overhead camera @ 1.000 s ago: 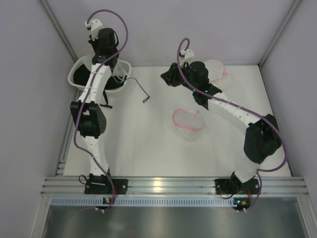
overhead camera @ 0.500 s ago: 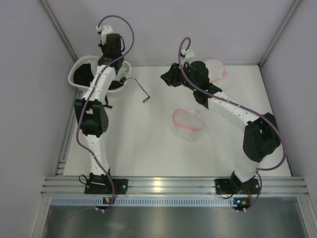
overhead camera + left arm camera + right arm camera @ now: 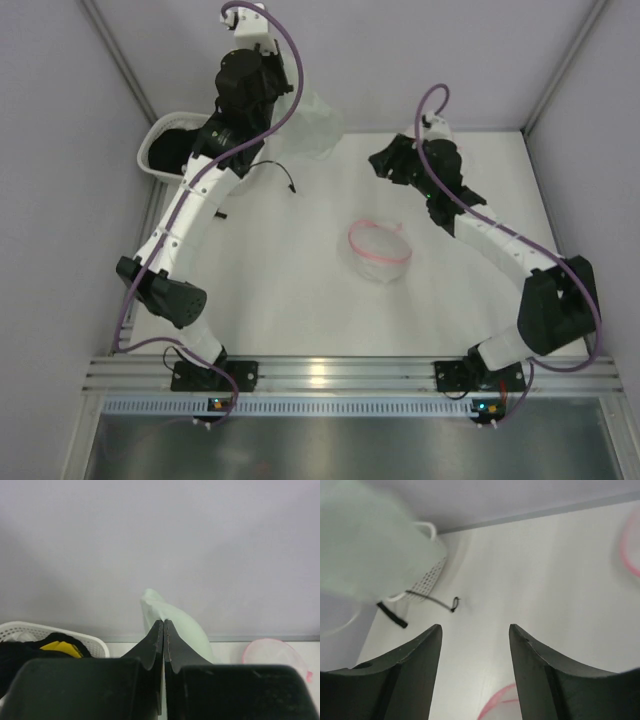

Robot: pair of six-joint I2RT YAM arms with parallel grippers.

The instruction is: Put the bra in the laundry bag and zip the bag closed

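Left hand (image 3: pixel 163 626) clenched on the bra (image 3: pixel 308 128), which dangles over the desk's far edge toward the far-left corner; probably light, soft and floppy, best pinched at a bunched fold; right hand (image 3: pixel 475 628) released, empty; laundry bag (image 3: pixel 380 250) lies mid-desk.

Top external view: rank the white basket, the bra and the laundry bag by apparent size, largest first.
Largest: white basket, though the left arm hides part.
Next: bra and laundry bag look alike; the bra hangs above the table, nearer the camera, so unranked.
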